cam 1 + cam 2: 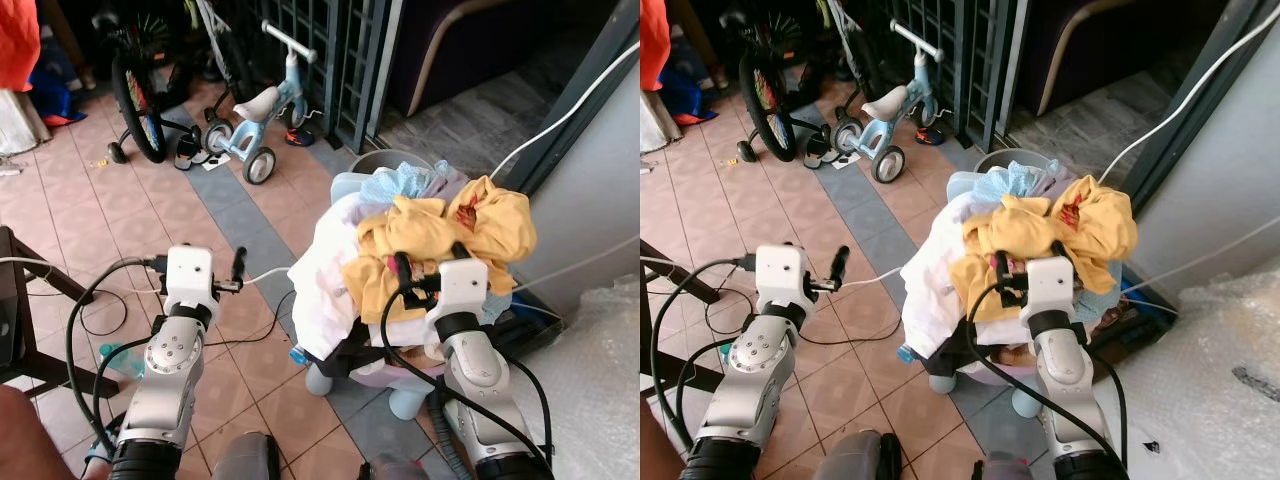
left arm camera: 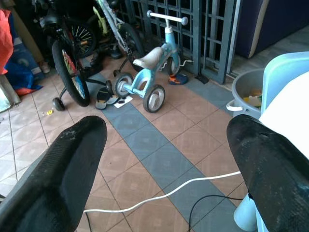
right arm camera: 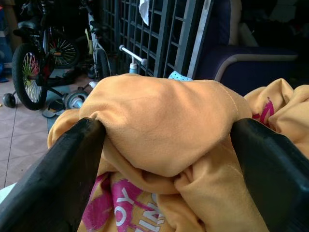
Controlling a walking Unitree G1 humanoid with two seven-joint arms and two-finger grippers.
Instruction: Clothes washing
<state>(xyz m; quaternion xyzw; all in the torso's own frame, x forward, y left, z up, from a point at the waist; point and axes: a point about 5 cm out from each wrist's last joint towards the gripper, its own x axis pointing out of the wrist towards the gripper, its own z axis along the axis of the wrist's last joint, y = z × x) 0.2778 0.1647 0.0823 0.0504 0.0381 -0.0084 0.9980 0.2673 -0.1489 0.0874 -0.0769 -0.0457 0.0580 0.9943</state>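
Observation:
A lilac tub stands on a pale blue chair, heaped with clothes. A yellow garment with pink print lies on top, over a white cloth and a blue patterned cloth. My right gripper is open at the near side of the heap. Its fingers straddle a bulging fold of the yellow garment, and the cloth touches both pads. My left gripper is open and holds nothing, hanging above the floor to the left of the tub.
A small blue tricycle and a bicycle wheel stand at the back left by a metal gate. Behind the chair sits a grey bucket. A white cable crosses the tiles. A white wall closes the right side.

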